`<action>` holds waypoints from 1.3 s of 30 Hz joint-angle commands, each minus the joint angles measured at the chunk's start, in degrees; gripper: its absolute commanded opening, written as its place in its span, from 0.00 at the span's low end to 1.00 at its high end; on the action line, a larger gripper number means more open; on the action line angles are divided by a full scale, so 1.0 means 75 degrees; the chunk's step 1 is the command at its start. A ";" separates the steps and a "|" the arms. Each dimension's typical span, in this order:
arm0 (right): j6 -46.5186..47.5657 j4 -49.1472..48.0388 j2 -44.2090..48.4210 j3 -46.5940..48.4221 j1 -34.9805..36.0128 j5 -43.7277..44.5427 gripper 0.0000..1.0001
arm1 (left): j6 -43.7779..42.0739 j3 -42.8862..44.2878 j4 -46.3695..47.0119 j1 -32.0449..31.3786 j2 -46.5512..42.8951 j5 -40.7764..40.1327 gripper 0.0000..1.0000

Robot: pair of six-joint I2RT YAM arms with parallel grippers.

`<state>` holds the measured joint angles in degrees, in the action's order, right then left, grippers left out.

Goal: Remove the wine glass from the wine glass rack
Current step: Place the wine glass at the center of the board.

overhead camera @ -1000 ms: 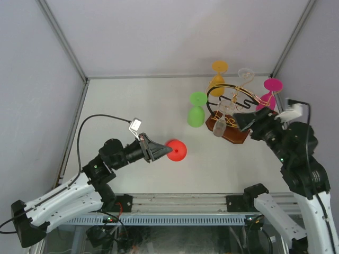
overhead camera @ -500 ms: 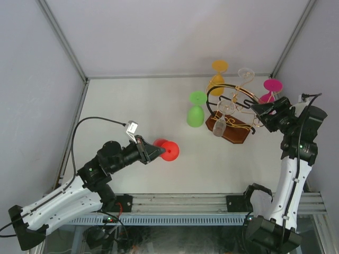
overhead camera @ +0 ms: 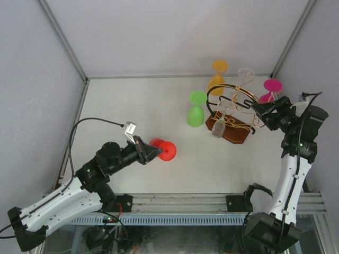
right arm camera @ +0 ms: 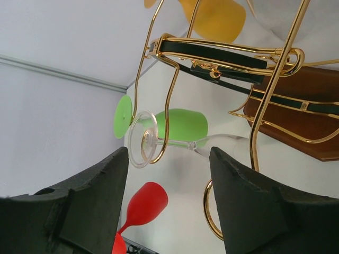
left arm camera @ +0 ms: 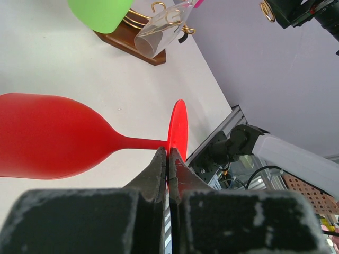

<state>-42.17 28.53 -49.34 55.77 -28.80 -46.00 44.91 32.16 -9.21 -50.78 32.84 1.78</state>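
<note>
The wine glass rack (overhead camera: 233, 133) has a brown wooden base, a black arch (right arm camera: 212, 50) and gold wire arms. A clear wine glass (overhead camera: 220, 125) hangs from one arm by its foot (right arm camera: 143, 138). My right gripper (overhead camera: 263, 110) is open at the rack's right side. In the right wrist view (right arm camera: 169, 154) that foot and stem show beyond the gap between the fingers, apart from them. My left gripper (overhead camera: 150, 152) is shut on the foot's rim (left arm camera: 178, 129) of a red wine glass (overhead camera: 165, 150), held sideways over the table, away from the rack.
A green glass (overhead camera: 195, 114) hangs upside down from the rack's left side. An orange glass (overhead camera: 218, 74), another clear glass (overhead camera: 245, 74) and a pink glass (overhead camera: 272, 87) are at the rack's far side. White walls close in the table on three sides.
The left gripper has carried the red glass a little to the left. The right gripper drew back from the rack's base to its right side a second ago, then held still.
</note>
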 commanded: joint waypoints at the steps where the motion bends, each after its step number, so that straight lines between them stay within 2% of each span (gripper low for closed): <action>1: 0.0275 -0.0030 0.0005 -0.0098 -0.0042 0.0029 0.63 | -0.0264 0.0644 0.0056 -0.0023 -0.0178 -0.0176 0.00; 13: 0.0290 -0.0114 0.0153 0.0921 0.0049 -0.0664 0.70 | -0.0616 0.0903 -0.0609 -0.0022 -0.0448 -0.0693 0.00; 18: 0.0487 -0.0035 0.0252 0.1197 0.0647 -0.0989 0.71 | -0.0739 0.0981 -0.0864 -0.0027 -0.0571 -0.0969 0.00; 21: 0.0544 -0.0196 0.0407 0.1248 0.1855 -0.0741 0.71 | -0.0793 0.0996 -0.0942 -0.0016 -0.0628 -0.1185 0.00; 22: 0.0617 -0.0241 0.0465 0.1254 0.2572 -0.0543 0.71 | -0.0804 0.1007 -0.0965 -0.0023 -0.0639 -0.1255 0.00; 27: 0.0918 -0.0531 0.0647 0.1085 0.5537 0.1221 0.71 | -0.0779 0.1089 -0.1070 -0.0014 -0.0715 -0.1398 0.00; 33: 0.1062 -0.2018 0.0438 -0.0003 0.8962 0.2850 0.71 | -0.0819 0.1091 -0.0919 -0.0014 -0.1006 -0.1325 0.00; 37: 0.1420 -0.2958 -0.0056 -0.0614 1.0671 0.3778 0.73 | -0.0819 0.1005 -0.0667 -0.0014 -0.1211 -0.1018 0.00; 39: 0.1441 -0.3433 -0.0318 -0.0808 1.1143 0.3948 0.74 | -0.0819 0.0911 -0.0470 -0.0016 -0.1335 -0.0850 0.00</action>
<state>-34.26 13.72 -48.29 52.01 48.29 -24.58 40.29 36.56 -18.04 -50.78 24.45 -6.90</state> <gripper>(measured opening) 0.733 0.011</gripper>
